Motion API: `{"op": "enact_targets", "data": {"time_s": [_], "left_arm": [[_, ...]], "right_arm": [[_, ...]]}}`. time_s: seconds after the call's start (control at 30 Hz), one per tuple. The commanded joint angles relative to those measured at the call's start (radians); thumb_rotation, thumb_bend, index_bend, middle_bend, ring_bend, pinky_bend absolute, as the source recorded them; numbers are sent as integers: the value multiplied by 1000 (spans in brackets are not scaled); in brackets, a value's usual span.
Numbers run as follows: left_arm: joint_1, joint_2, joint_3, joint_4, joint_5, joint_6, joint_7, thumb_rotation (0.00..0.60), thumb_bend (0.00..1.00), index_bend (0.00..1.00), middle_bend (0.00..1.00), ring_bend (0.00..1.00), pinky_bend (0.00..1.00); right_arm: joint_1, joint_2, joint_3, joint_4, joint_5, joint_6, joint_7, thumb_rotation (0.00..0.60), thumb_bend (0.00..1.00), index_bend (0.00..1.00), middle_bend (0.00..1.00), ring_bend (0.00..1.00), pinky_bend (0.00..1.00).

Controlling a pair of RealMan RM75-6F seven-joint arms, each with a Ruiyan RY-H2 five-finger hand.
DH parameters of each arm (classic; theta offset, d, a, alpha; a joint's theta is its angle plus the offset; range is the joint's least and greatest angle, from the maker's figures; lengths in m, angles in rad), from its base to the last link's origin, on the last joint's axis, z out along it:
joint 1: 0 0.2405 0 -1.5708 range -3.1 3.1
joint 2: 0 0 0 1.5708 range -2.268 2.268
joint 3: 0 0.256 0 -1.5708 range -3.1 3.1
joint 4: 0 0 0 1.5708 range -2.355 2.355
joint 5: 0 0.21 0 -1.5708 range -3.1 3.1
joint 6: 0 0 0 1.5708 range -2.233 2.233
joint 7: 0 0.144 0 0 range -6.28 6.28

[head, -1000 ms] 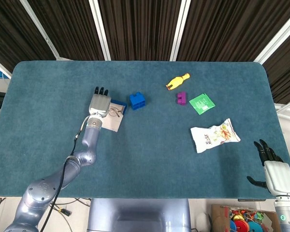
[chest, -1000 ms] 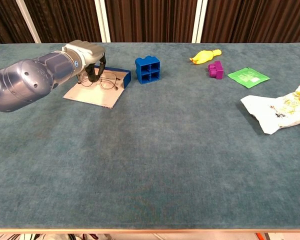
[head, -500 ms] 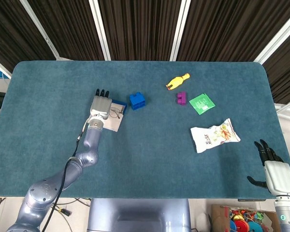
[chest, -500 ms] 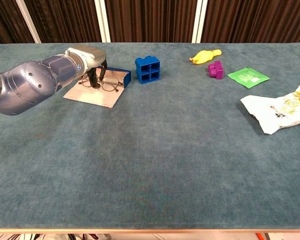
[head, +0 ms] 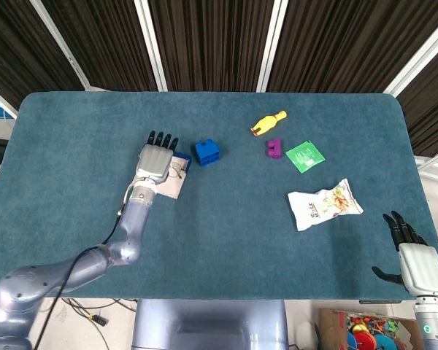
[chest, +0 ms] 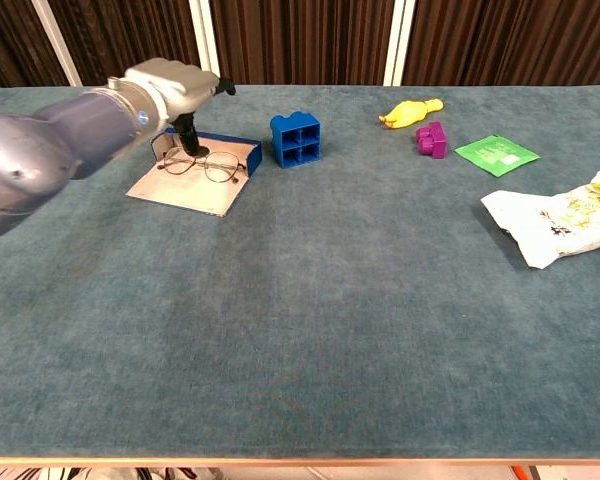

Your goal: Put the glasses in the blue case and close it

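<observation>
Both hands empty: left hand [chest: 175, 85] above glasses [chest: 202, 165], fingers [head: 161, 138] extended (right hand [head: 416, 264] splayed).

obstacle: blue block [chest: 295, 139] right of blue case [chest: 208, 157] | front: bare table [chest: 310, 330]

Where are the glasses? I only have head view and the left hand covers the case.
Observer: In chest view the glasses lie on the beige inner flap of the blue case, in front of its blue wall.
Operator: Is the left hand holding them?
Observer: It doesn't look so. The left hand is above them with its fingers spread. One dark finger points down by the frame, and I can't tell if it touches.
Operator: Is the case open?
Observer: Yes. The flap lies flat on the table.
</observation>
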State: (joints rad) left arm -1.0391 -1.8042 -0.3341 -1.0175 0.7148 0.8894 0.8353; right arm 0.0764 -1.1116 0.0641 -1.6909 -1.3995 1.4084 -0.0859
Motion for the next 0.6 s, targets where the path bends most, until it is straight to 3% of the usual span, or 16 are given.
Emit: {"op": "enact_targets", "data": {"time_s": [0.03, 0.1, 0.17, 0.27, 0.43, 0.6], "left_arm": [[131, 182, 72, -281, 45, 145, 12, 600, 297, 52, 85, 16, 107], [167, 224, 86, -329, 76, 126, -69, 600, 296, 50, 138, 85, 304], [195, 259, 98, -352, 100, 91, -153, 600, 296, 50, 234, 227, 497], [215, 291, 115, -356, 115, 37, -227, 600, 296, 50, 379, 419, 659], [227, 306, 124, -347, 112, -34, -316, 600, 321, 49, 490, 542, 722], [220, 303, 134, -312, 107, -123, -395, 600, 350, 32, 539, 557, 727]], "right_arm": [[0, 1, 1, -2, 4, -1, 1, 600, 91, 20, 0, 153, 316], [1, 1, 1, -2, 8, -5, -1, 600, 97, 20, 0, 153, 316], [2, 1, 2, -3, 10, -9, -4, 600, 99, 20, 0, 153, 316], [4, 0, 3, -3, 14, -12, -8, 600, 100, 20, 0, 153, 316], [4, -1, 3, -4, 16, -12, -14, 600, 99, 20, 0, 153, 316], [3, -3, 4, -4, 18, -9, -19, 600, 101, 20, 0, 153, 316]]}}
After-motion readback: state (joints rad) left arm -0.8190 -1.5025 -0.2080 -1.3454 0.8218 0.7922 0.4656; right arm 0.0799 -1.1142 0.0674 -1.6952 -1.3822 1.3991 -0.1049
